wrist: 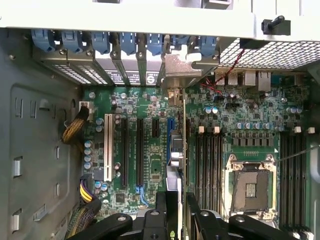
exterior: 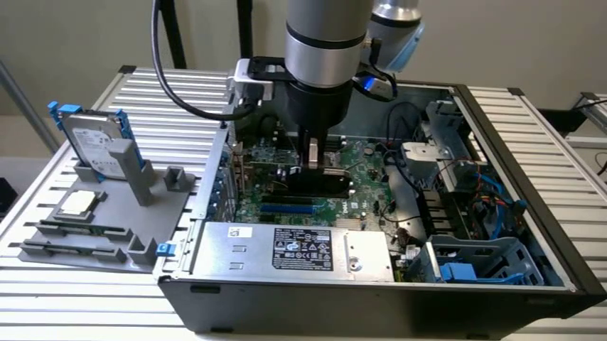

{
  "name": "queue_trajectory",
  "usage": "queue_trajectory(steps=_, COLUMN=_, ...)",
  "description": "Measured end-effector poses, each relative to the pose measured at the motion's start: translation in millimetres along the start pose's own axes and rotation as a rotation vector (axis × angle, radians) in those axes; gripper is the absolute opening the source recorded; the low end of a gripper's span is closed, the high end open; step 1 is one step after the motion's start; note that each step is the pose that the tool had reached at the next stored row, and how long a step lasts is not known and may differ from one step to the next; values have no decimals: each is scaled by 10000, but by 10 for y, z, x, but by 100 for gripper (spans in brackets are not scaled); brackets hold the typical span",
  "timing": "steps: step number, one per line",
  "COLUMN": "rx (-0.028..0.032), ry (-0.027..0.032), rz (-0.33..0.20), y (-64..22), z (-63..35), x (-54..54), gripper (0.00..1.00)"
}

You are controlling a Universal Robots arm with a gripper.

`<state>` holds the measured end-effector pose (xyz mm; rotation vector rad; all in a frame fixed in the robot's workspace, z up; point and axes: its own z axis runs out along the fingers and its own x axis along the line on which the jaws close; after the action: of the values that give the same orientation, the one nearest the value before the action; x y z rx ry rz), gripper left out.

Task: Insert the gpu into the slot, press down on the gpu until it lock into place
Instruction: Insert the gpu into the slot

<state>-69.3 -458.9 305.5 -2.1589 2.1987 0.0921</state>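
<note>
Exterior view | tool (exterior: 317, 169) pinching flat black rectangular gpu (exterior: 328, 187) | long narrow blue plastic slot (exterior: 286, 209) just beside

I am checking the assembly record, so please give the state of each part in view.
end effector, shut on the gpu
gpu, upright on edge, low at the slot; seating unclear
slot, partly visible beside the gpu
cpu socket, empty
hard drive, upright in its grey stand

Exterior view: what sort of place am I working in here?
Likely a PC assembly or repair test bench: an open computer case with its motherboard exposed sits on a slatted metal table, and a grey fixture beside it holds a hard drive.
</note>
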Motion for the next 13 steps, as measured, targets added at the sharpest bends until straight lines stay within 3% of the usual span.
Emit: queue_trajectory(steps=13, rx=17, ry=-2, rz=190, y=46, z=66, x=6, gripper=26)
